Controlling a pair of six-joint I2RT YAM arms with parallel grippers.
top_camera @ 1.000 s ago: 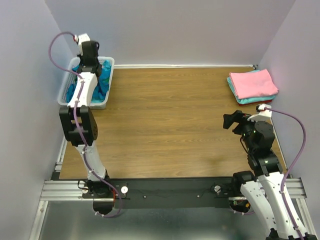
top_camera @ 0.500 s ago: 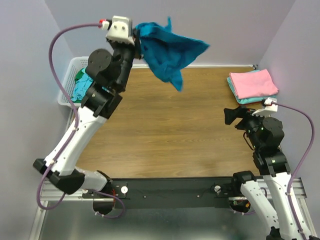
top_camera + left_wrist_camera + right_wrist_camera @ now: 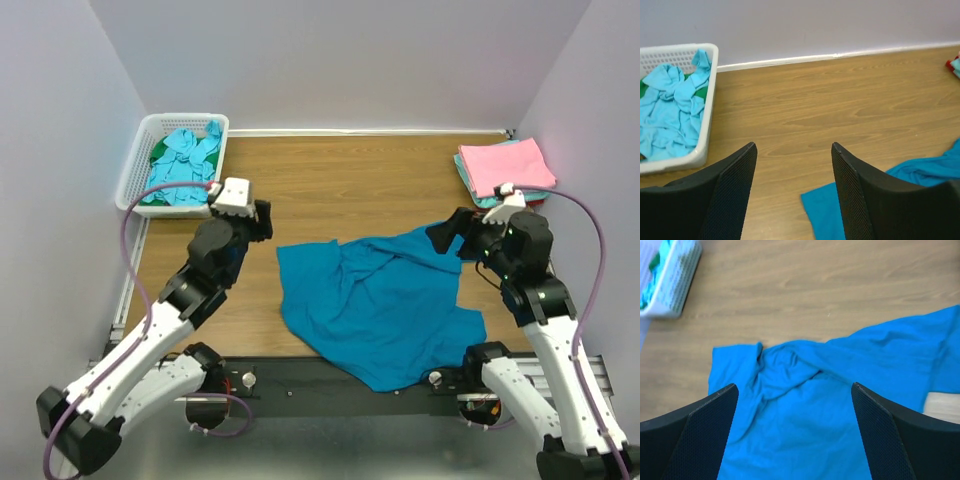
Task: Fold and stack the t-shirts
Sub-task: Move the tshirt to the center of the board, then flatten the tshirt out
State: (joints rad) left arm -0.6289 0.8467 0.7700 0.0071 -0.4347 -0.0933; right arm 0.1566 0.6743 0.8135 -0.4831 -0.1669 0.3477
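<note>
Teal-blue t-shirt [image 3: 375, 300] lies loose and rumpled on the desk [image 3: 350, 180]; both hands are released.
Top view: the shirt is spread across the near middle, its near edge over the desk's front. The left hand [image 3: 262, 220] is just beside its left corner and the right hand [image 3: 445, 232] is at its far right corner. A folded pink t-shirt [image 3: 505, 165] tops the stack at far right. Left wrist view: the fingers [image 3: 730, 195] are apart and empty, with pale turquoise t-shirts [image 3: 670, 110] in the basket [image 3: 707, 145]. Right wrist view: the fingers [image 3: 700, 435] are wide apart over the creased cloth, holding nothing.
</note>
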